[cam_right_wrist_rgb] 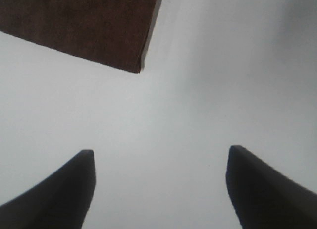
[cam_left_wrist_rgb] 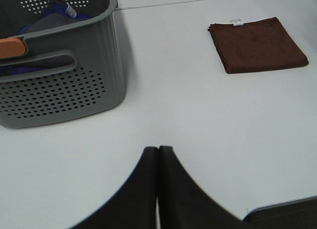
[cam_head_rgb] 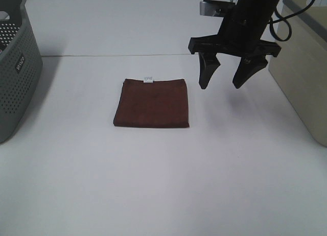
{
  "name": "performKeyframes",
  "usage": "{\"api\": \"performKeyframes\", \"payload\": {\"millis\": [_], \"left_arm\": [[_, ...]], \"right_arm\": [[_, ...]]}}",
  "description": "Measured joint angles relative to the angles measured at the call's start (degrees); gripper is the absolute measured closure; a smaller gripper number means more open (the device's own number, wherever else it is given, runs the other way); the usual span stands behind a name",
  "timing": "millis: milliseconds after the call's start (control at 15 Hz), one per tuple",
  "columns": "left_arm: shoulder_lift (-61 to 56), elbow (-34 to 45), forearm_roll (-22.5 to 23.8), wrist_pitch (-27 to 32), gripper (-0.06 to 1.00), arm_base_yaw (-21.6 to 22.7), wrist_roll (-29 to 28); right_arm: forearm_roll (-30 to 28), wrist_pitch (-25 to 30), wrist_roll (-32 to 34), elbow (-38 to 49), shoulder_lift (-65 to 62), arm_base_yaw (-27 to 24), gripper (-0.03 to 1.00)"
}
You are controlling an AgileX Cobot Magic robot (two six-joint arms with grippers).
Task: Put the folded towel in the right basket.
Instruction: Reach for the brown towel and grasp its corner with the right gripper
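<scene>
Right fingers (cam_head_rgb: 206, 72) gape wide at upper right, empty, beside the folded towel (cam_head_rgb: 152, 103) lying mid-bench (cam_head_rgb: 153, 190); left fingers (cam_left_wrist_rgb: 141, 194) are pressed together.

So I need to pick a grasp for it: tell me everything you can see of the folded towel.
The folded towel is dark reddish-brown, soft-looking cloth, folded into a flat, roughly square pad. A small white tag sticks out at its far edge. It lies flat near the middle of the white table. Only the table touches it; the open right gripper hangs to its right, apart from it.
</scene>
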Motion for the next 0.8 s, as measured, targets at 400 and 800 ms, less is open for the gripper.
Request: {"api": "performKeyframes", "payload": {"millis": [400,800], "left_arm": [[0.00,0.00,0.00,0.00,0.94,0.00,0.00],[0.00,0.00,0.00,-0.06,0.94,0.00,0.00]], "right_arm": [[5.10,-8.25,-4.01,0.00,7.22,-2.06,0.27],[28.53,-8.94,-20.57,0.00,12.78,-9.28,0.24]]}}
